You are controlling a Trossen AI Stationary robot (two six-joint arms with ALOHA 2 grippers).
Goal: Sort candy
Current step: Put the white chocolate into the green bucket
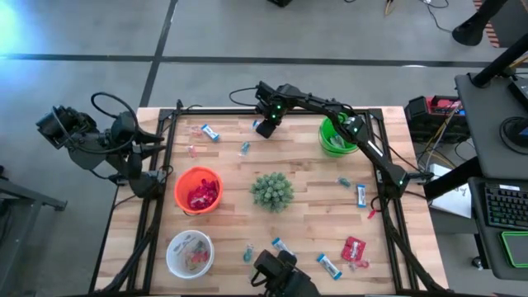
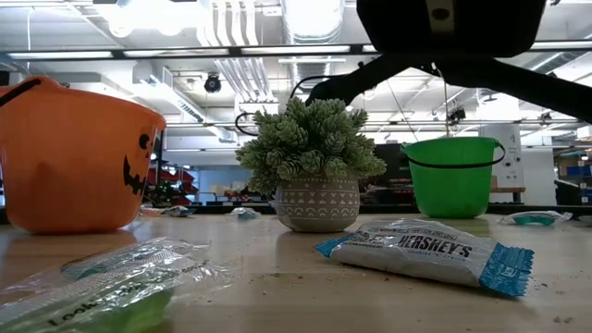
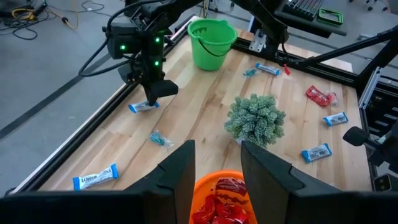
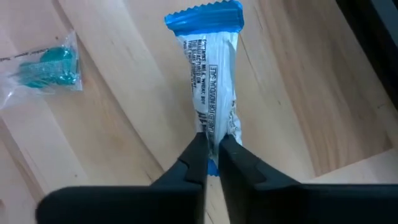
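The blue-and-white wrapped bar (image 4: 209, 81) lies flat on the wooden table (image 1: 305, 165) near its far edge, toward the middle. The right gripper (image 4: 211, 152) is closed on one end of this bar; its two dark fingers pinch the wrapper between their tips. In the high view this gripper (image 1: 266, 126) sits at the far edge, with the right arm stretched across from the right side. A teal wrapped piece (image 4: 46, 68) lies near the bar, apart from it.

The left gripper (image 3: 217, 171) hangs above the table's left edge, to the left of the orange bowl (image 1: 198, 190), which contains red packets (image 3: 221, 202). Its fingers stand partly apart and hold nothing.

A green bucket (image 1: 337, 136) stands at the far right of the table. A white bowl (image 1: 190, 253) stands at the near left. The spiky potted plant (image 1: 272, 190) stands at the centre.

Further candy is scattered on the table: a blue-and-white bar (image 1: 210, 132) at the far left, another (image 1: 360, 195) at the right, and a red packet (image 1: 354, 249) at the near right
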